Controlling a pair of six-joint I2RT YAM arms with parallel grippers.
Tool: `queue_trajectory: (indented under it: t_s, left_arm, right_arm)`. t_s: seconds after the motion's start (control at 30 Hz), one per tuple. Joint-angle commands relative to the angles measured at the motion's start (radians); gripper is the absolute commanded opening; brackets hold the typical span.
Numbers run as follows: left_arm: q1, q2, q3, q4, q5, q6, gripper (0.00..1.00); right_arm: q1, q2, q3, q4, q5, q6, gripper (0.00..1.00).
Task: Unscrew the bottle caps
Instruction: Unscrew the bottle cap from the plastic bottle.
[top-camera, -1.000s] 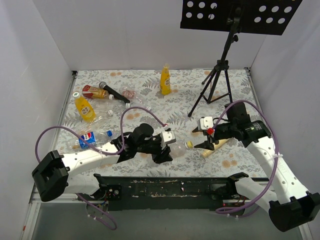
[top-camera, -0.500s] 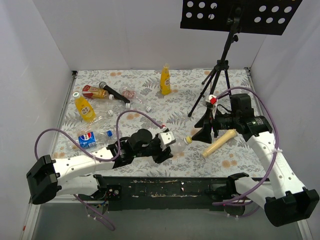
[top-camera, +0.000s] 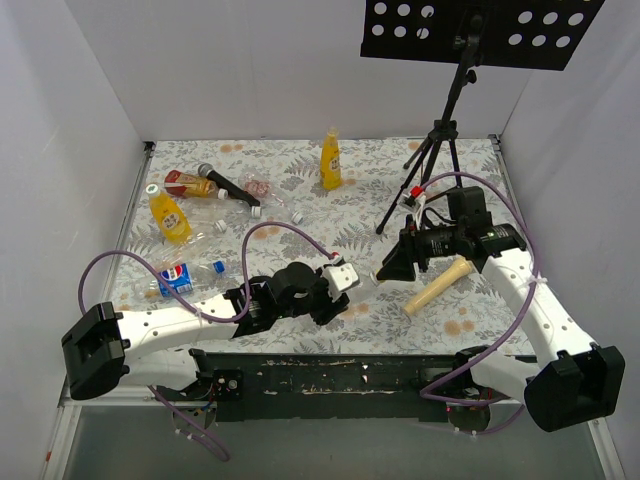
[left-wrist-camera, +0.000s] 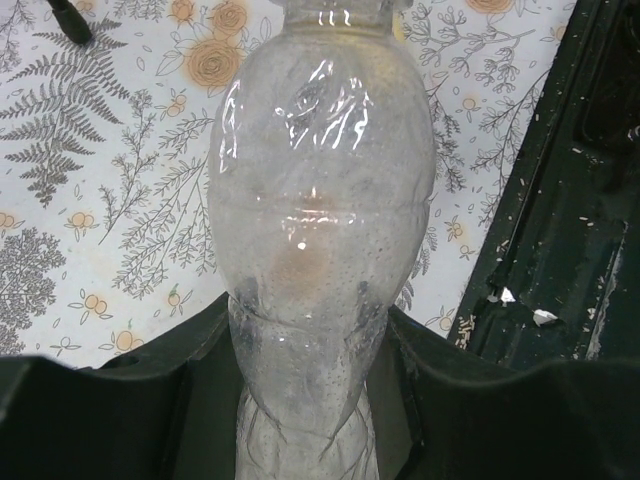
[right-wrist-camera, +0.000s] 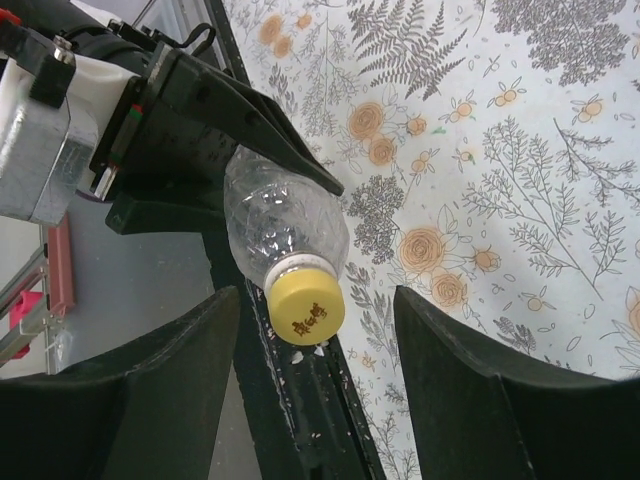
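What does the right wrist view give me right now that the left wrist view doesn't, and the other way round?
Only the right wrist view shows the yellow cap on the neck, sitting in the gap between the open right gripper's fingers, not pinched, plus the left gripper's black fingers clamping the body. Only the left wrist view shows the clear bottle's belly close up, squeezed at its base by the left gripper; the cap is cut off at the top edge. Both show the same clear bottle over the floral table cover.

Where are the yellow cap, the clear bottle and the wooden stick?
yellow cap (right-wrist-camera: 306, 311), right wrist view, on its flat top.
clear bottle (left-wrist-camera: 320, 200), left wrist view, on its belly.
wooden stick (top-camera: 437, 286), top view, mid-shaft.
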Motion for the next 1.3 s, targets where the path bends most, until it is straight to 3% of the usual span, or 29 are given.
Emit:
queue_trajectory:
  t_s: [0.0,0.17,0.4,0.47,0.7,0.73,0.8,0.87,0.97,1.27]
  left_arm:
    - [-0.006,-0.013,0.035,0.016,-0.056,0.009,0.15]
    - [-0.006,-0.015,0.033,0.016,-0.058,0.006,0.15]
    - [-0.004,-0.030,0.024,0.048,-0.047,0.012,0.15]
    - [-0.004,-0.043,0.017,0.050,-0.029,0.017,0.15]
    - [0.057,-0.064,0.027,0.028,0.224,-0.024,0.15]
    - [0.075,-0.066,0.030,0.001,0.273,-0.035,0.15]
    - [0.109,-0.067,0.039,-0.003,0.377,-0.063,0.15]
    - [0.134,-0.063,0.046,-0.007,0.465,-0.080,0.15]
    - [0.161,-0.046,0.059,-0.029,0.549,-0.092,0.14]
    - [0.171,-0.026,0.064,-0.052,0.551,-0.063,0.15]
  right_arm:
    - [0.014,0.012,-0.012,-0.037,0.005,-0.009,0.68]
    - [0.020,0.024,-0.006,-0.045,-0.016,-0.027,0.57]
    - [0.024,0.032,0.020,-0.069,-0.079,-0.134,0.22]
    - [0.024,0.037,0.040,-0.127,-0.134,-0.287,0.17]
    - [0.024,0.121,0.189,-0.601,-0.156,-1.167,0.14]
    - [0.024,0.118,0.190,-0.638,-0.139,-1.311,0.13]
    - [0.024,0.083,0.154,-0.581,-0.087,-1.452,0.11]
    - [0.026,0.005,0.079,-0.403,-0.038,-1.460,0.11]
    - [0.027,-0.109,-0.020,-0.134,0.016,-1.316,0.11]
    - [0.027,-0.109,-0.018,-0.209,-0.074,-1.255,0.10]
